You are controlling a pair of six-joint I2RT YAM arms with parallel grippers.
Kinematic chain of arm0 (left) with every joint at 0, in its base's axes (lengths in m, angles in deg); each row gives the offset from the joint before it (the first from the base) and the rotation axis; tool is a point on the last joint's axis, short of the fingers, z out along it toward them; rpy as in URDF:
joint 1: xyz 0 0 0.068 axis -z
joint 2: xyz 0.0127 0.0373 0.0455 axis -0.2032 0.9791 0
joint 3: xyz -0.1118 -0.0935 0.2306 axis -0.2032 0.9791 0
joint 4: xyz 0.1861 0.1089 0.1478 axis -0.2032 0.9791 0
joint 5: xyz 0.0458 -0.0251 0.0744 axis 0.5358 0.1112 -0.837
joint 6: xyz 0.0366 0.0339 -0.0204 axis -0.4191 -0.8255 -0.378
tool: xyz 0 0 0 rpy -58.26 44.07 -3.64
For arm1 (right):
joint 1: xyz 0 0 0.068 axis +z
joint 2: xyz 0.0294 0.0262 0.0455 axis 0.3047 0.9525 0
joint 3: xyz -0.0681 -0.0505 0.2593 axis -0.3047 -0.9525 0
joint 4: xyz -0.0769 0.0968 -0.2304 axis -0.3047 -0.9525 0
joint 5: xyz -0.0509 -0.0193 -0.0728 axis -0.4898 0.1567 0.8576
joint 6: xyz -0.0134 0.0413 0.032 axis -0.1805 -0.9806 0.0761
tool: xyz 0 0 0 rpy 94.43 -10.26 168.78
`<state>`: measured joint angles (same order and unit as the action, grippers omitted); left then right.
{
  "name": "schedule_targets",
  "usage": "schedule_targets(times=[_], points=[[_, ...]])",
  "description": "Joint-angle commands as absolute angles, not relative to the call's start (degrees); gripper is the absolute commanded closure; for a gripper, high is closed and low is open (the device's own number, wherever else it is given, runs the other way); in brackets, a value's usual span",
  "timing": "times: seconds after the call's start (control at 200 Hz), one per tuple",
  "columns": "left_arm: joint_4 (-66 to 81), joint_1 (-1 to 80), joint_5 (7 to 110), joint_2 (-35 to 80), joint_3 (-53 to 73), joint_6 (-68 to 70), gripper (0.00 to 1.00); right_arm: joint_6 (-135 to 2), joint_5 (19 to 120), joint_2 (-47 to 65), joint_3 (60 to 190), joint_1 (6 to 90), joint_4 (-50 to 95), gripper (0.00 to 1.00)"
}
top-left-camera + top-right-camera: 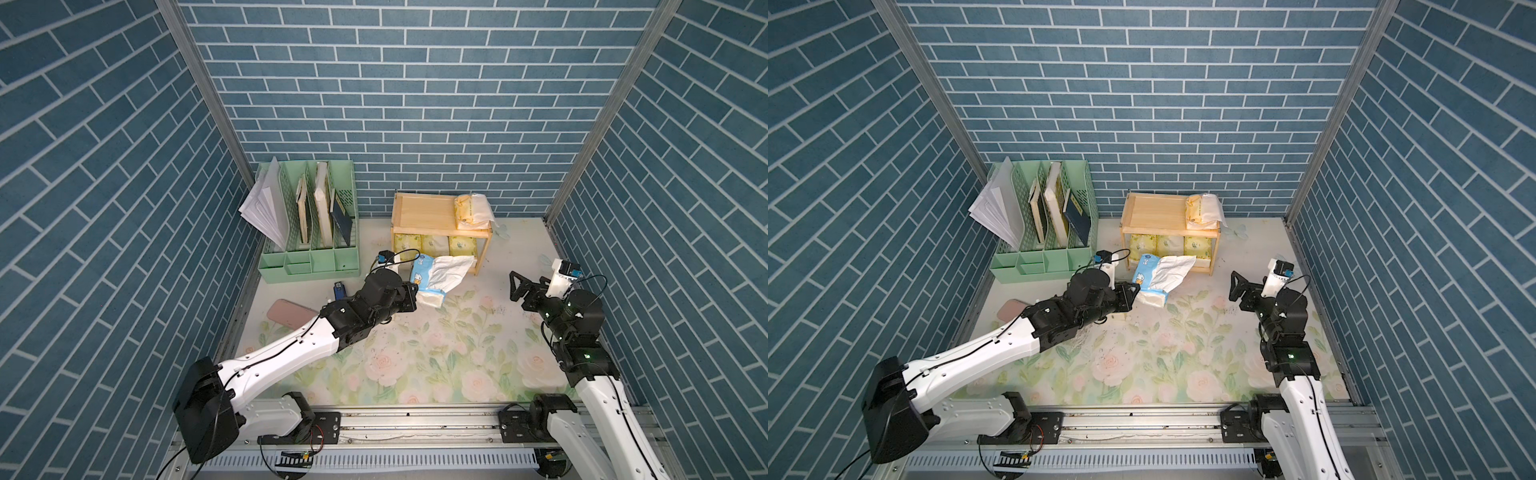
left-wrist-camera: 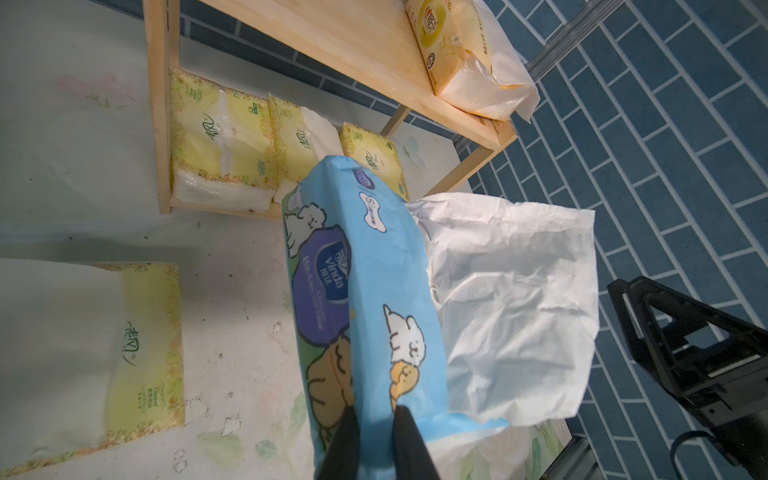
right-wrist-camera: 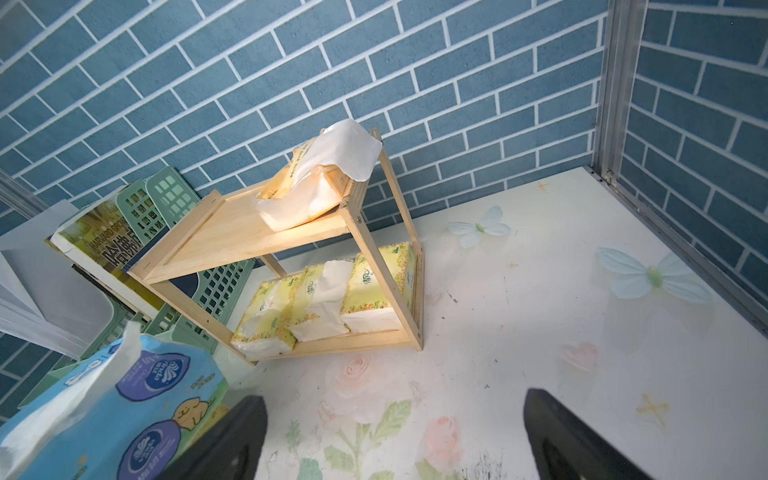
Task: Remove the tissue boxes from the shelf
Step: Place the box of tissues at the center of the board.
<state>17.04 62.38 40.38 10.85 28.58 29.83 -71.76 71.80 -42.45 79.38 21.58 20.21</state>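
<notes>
The left gripper (image 2: 376,415) pinches the near end of the blue pack (image 2: 365,291), printed "Vinda" with cartoon animals. Its long axis runs from the gripper toward the shelf (image 1: 424,208), with white tissue (image 2: 507,299) spilling from its right side. The right gripper (image 1: 519,286) hangs wide open and empty near the right edge of the tabletop (image 1: 457,353). A yellow-green pack (image 2: 141,332) lies flat beside the blue one. At the far edge, the shelf's lower tier holds three yellow-green packs (image 3: 316,299) side by side, and a pale yellow-orange pack (image 2: 453,54) lies on the top board's right end. In the far left corner, a book (image 3: 104,245) in the organizer (image 1: 307,257) reads "HARVARD".
</notes>
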Motion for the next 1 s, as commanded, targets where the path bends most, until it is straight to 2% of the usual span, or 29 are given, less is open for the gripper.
schedule_targets(times=[0.0,0.995], points=[[11.23,62.9,37.71,11.66,30.6,32.43,1.0,-73.3,71.39,-43.11,78.84,21.52,20.64,0.0],[4.1,62.96,32.74,27.6,35.7,37.98,1.0,-72.6,71.24,-40.97,77.95,21.52,21.6,0.0]])
